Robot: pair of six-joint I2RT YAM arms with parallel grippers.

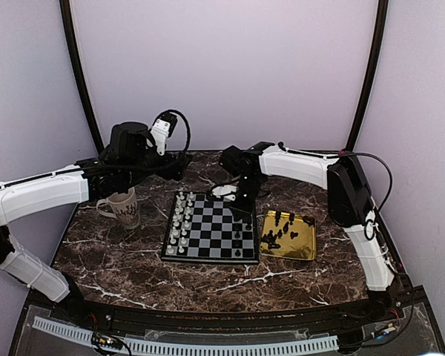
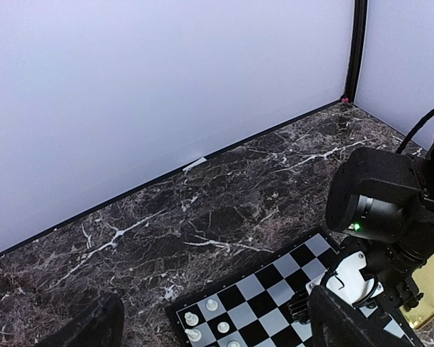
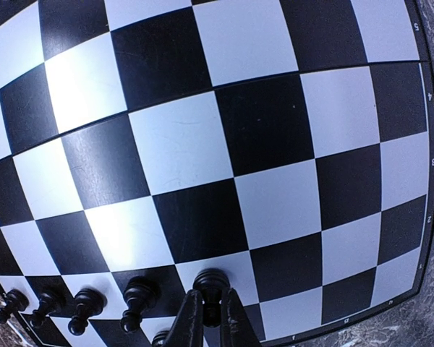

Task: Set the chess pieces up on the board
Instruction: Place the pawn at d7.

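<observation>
Mug stands L side, gold tray R side, both on marble tbl.

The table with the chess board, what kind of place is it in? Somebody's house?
Probably a robot practice booth, not a house: a left robot arm and right robot arm bolted at the table edge, plain lilac walls, and the right hand pinching a black chess piece.
</observation>
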